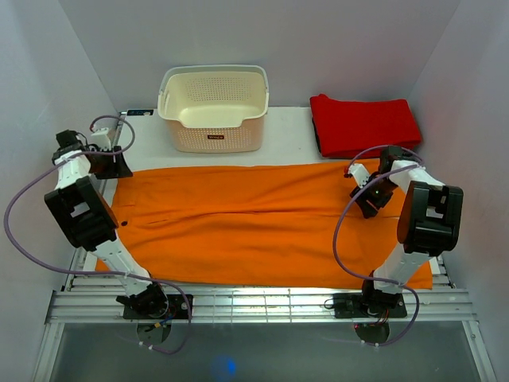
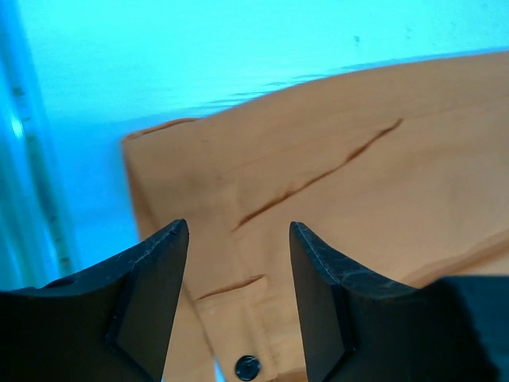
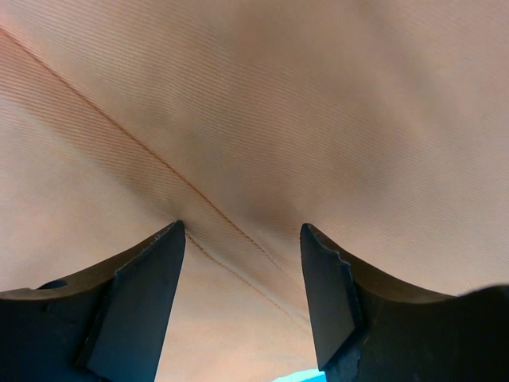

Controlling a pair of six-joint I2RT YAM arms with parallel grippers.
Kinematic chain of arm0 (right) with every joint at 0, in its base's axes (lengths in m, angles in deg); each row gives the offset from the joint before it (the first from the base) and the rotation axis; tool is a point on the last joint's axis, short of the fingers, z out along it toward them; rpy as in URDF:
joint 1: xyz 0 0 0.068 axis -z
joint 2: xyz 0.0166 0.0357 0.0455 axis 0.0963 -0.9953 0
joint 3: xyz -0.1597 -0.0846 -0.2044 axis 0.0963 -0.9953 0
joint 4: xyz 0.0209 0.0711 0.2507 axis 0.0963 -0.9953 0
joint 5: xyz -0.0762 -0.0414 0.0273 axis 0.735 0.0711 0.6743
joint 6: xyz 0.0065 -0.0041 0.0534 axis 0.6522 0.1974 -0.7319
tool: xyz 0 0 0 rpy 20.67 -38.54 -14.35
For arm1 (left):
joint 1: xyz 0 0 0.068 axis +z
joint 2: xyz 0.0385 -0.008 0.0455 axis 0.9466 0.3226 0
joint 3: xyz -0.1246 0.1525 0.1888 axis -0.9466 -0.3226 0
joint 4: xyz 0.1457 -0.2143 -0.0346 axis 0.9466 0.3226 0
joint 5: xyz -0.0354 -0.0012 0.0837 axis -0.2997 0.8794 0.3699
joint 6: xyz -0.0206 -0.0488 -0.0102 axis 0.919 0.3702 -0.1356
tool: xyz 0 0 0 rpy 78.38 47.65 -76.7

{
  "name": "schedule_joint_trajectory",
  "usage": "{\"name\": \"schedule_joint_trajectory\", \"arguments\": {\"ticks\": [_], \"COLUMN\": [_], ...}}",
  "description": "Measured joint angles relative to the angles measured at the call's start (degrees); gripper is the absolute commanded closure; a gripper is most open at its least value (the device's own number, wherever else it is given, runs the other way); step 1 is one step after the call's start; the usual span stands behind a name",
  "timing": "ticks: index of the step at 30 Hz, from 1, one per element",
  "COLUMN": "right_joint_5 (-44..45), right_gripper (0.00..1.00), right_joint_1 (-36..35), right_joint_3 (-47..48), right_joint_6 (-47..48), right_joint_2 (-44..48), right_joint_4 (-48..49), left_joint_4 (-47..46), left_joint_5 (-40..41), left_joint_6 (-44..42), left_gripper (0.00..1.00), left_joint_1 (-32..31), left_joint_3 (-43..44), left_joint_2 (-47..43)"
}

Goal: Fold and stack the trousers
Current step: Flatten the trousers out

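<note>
Trousers [image 1: 262,219] lie flat across the bench [image 1: 290,131], waist left; left hand [image 2: 238,231] apart over the far waist corner, right hand [image 3: 242,231] apart over the far leg end, possibly touching cloth: pinch both layers evenly at the far edge before folding nearward.

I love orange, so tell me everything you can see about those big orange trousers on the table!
The trousers are bright orange, plain woven cloth, spread flat across the white table, waist to the left, legs running right. A dark button and a slanted pocket slit show near the waist. The left gripper and right gripper hang close over them, jaws open, gripping nothing.
</note>
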Motion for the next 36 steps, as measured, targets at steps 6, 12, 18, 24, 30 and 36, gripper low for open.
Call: {"name": "schedule_joint_trajectory", "arguments": {"ticks": [6, 12, 18, 24, 30, 36], "right_joint_5": [-2.38, -7.15, -9.73, -9.86, -8.96, -8.13], "right_gripper": [0.33, 0.34, 0.34, 0.34, 0.35, 0.36], "right_joint_1": [-4.98, -13.42, -23.06, -29.00, -30.14, -30.25], "right_joint_3": [3.65, 0.63, -9.03, -13.55, -13.88, -14.64], "right_joint_6": [-2.67, -4.42, -6.10, -7.45, -8.26, -8.22], "right_joint_2": [2.23, 8.59, 11.78, 11.72, 11.65, 11.78], "right_joint_4": [-3.85, -6.27, -6.86, -6.67, -5.66, -5.03], "left_joint_4": [-0.09, 0.28, 0.11, -0.48, -0.83, -1.33], "left_joint_5": [-0.52, -0.74, -2.38, -4.50, -9.88, -14.36], "left_joint_6": [0.79, 1.31, 2.99, 4.57, 5.35, 6.93], "left_gripper": [0.36, 0.36, 0.36, 0.43, 0.61, 0.88], "left_joint_1": [5.01, 6.12, 5.99, 5.97, 5.97, 5.99], "left_joint_3": [3.39, 4.94, 5.57, 5.60, 5.42, 5.40], "left_joint_2": [3.10, 6.10, 9.42, 11.76, 11.80, 11.80]}}
